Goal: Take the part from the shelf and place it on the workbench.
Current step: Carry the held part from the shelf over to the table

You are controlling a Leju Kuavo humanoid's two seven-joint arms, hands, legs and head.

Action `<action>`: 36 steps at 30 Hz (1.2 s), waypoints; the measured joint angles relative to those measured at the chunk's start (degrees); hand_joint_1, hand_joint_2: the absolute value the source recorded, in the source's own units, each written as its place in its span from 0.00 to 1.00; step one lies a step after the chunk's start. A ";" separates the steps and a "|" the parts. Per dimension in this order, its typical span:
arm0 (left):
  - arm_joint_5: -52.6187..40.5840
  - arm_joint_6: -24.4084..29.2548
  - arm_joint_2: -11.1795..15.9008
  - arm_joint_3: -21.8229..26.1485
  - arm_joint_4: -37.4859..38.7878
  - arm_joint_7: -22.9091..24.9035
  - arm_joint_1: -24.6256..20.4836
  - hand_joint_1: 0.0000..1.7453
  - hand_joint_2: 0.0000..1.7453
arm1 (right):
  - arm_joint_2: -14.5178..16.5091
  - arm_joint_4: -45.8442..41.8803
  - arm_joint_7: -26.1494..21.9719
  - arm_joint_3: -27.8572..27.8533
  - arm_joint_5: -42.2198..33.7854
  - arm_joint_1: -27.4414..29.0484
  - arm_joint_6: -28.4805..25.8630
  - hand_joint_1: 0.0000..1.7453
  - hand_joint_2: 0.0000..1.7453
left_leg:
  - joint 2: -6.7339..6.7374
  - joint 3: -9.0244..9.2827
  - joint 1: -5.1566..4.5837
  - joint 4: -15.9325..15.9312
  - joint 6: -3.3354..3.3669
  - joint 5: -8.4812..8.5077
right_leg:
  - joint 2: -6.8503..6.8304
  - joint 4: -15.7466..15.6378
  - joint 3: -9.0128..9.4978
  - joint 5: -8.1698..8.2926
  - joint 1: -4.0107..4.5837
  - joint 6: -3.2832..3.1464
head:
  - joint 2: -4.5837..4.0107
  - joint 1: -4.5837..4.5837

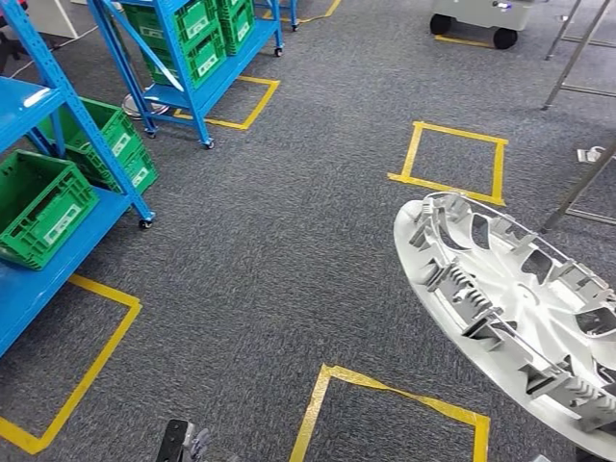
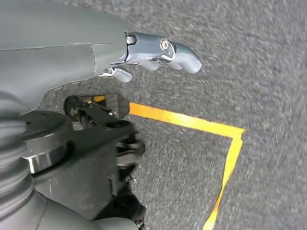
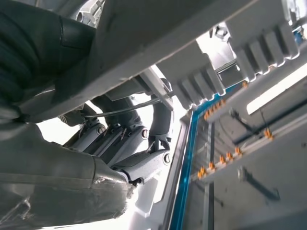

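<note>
Part: white hubcap-like part (image 1: 520, 313) is showing ribbed side up at the right of the head view, above the grey carpet (image 1: 291, 241).
Right robot hand (image 3: 123, 148): is gripping the part, fingers curling against its underside.
Left robot hand (image 2: 152, 55): is hanging over carpet and yellow tape (image 2: 188, 122), fingers loosely extended, holding nothing.
Shelf: blue shelf (image 1: 43, 260) is carrying green crates (image 1: 39, 207) at far left.

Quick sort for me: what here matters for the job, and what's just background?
Job:
- grey wheel cover part, gripped by the right hand
- blue shelf

Background:
- green crates
- yellow floor tape squares
- left hand, holding nothing
</note>
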 joint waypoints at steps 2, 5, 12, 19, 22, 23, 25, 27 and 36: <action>-0.01 0.05 -0.02 -0.03 0.00 0.07 -0.05 0.00 1.00 | -0.01 -0.80 -0.01 -0.15 -0.01 -0.10 0.00 1.00 1.00 | -1.93 1.78 0.04 -4.53 0.14 1.19 | 1.09 0.15 -0.60 0.37 -0.06 0.52 | 0.00 0.02; -0.01 0.08 -0.11 -0.04 0.00 0.15 -0.08 0.00 1.00 | -0.01 -1.80 -0.01 -0.33 -0.01 0.06 0.00 1.00 1.00 | -0.81 1.71 -0.04 -5.18 0.49 1.45 | 2.00 0.14 -1.62 0.84 -0.39 1.53 | 0.00 0.05; 0.02 0.30 -0.20 -0.03 0.00 0.37 0.13 0.00 1.00 | -0.01 -3.47 0.27 -0.77 1.01 -0.25 0.02 1.00 1.00 | 4.25 1.61 0.12 -5.41 1.05 1.89 | -4.31 16.36 -8.20 -7.12 -0.76 3.21 | 0.00 0.61; 0.03 0.49 -0.29 -0.04 0.00 0.39 -0.10 0.00 1.00 | -0.01 -5.87 1.77 -1.51 2.98 -0.67 0.02 1.00 1.00 | 7.30 2.04 -0.25 -4.96 -0.55 1.28 | -6.44 0.90 1.09 -2.11 -0.53 1.73 | 0.00 0.57; 0.03 0.56 -0.45 -0.04 0.00 0.38 -0.24 0.00 1.00 | -0.01 -6.99 2.29 -1.87 3.67 -0.79 0.01 1.00 1.00 | 6.31 1.24 0.05 -2.99 -1.31 -0.53 | -5.05 0.94 0.69 -1.87 -0.57 0.56 | 0.00 0.52; 0.03 0.59 -0.50 -0.04 0.00 0.37 -0.29 0.00 1.00 | -0.01 -7.35 2.39 -2.00 3.82 -0.87 0.01 1.00 1.00 | 5.19 -0.06 0.11 -0.13 -1.46 -2.32 | -4.58 0.90 0.59 -1.75 -0.61 0.23 | 0.00 0.47; 0.03 0.64 -0.50 -0.04 0.00 0.37 -0.23 0.00 1.00 | -0.01 -7.74 2.51 -2.27 3.97 -1.02 0.01 1.00 1.00 | 3.41 -4.10 0.08 8.24 -1.39 -6.28 | -3.52 0.90 0.29 -1.58 -0.48 -0.14 | 0.00 0.40; 0.03 0.67 -0.48 -0.03 0.00 0.37 -0.11 0.00 1.00 | -0.01 -7.91 2.60 -2.51 4.17 -1.03 0.02 1.00 1.00 | 2.88 -6.68 -0.01 12.83 -1.07 -7.01 | -2.22 0.91 0.07 -1.44 -0.29 -0.31 | 0.00 0.40; 0.06 0.71 -0.65 -0.03 0.00 0.32 -0.35 0.00 1.00 | -0.01 -9.92 3.51 -3.40 6.27 -1.33 0.02 1.00 1.00 | -0.06 0.50 -0.04 -4.40 0.53 1.57 | 2.28 1.18 -1.67 -0.53 -0.46 1.61 | 0.00 0.21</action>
